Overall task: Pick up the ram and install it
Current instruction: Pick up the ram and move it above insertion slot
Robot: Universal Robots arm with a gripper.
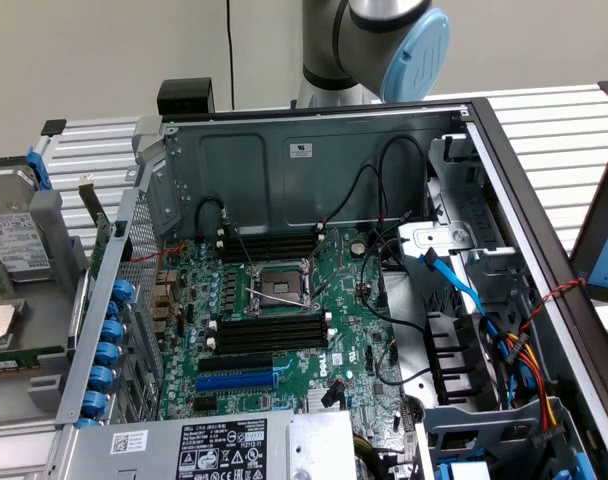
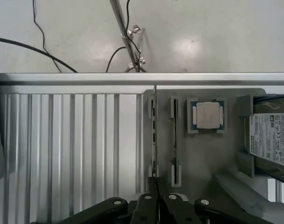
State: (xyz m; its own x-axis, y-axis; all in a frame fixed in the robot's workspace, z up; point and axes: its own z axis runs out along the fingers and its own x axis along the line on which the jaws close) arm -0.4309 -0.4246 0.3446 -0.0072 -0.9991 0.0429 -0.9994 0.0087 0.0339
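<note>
In the wrist view the black pincer [image 2: 156,186] is seen with its 2 fingertips [image 2: 151,187] closed on 1 long, narrow dark-green ram stick [image 2: 154,135], which is seen edge-on.

The ram stick is held above the flat grey holder tray [image 2: 202,158], over 1 pair of small grey brackets. Just beside it a 2nd pair of brackets is placed, with a thin dark strip between them; whether this is another stick cannot be told. Next to these, 1 square silver processor [image 2: 206,115] is set in its own frame. Beyond it, 1 hard drive with a white label [image 2: 270,140] lies at the edge of the tray. The tray rests on a ribbed aluminium table [image 2: 62,149].

In the exterior view the silver robot arm with a blue cap [image 1: 384,40] is seen behind the open grey metal computer case [image 1: 244,160]. Inside it the green motherboard [image 1: 344,280] is shown, with 1 processor socket [image 1: 279,283] between 2 banks of black memory slots [image 1: 269,330] and, nearer to the camera, 1 blue expansion slot [image 1: 234,380].
</note>
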